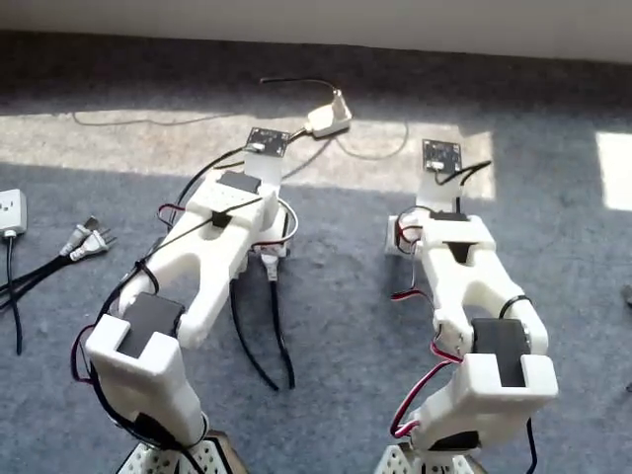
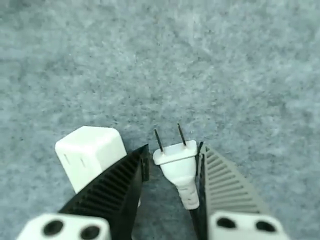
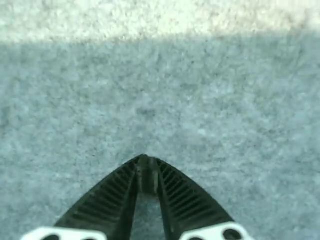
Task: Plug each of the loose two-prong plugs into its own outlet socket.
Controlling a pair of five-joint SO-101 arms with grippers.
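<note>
Left wrist view: the left gripper (image 2: pixel 172 150) is part open around a white two-prong plug (image 2: pixel 177 164), which lies between the dark finger and the grey finger. The prongs are directed away from the wrist, over bare grey carpet (image 2: pixel 210 60). A white socket block (image 2: pixel 89 151) lies on the carpet just beside the dark finger and is partly covered by it. The prongs are not aligned with this block.

Right wrist view: the right gripper (image 3: pixel 145 162) is seen with its fingers pressed together over carpet. Nothing is held between them. A sunlit strip (image 3: pixel 150 15) is noted beyond it.

High view: both grippers are hidden beneath their own arms. Two further plugs (image 1: pixel 87 240) lie loose on the carpet, well apart from the left arm (image 1: pixel 207 247), near a white outlet (image 1: pixel 11 211) at the edge. Black cords (image 1: pixel 259 341) run under the left arm. A white adapter (image 1: pixel 330 118) on a thin cable lies beyond both arms.
</note>
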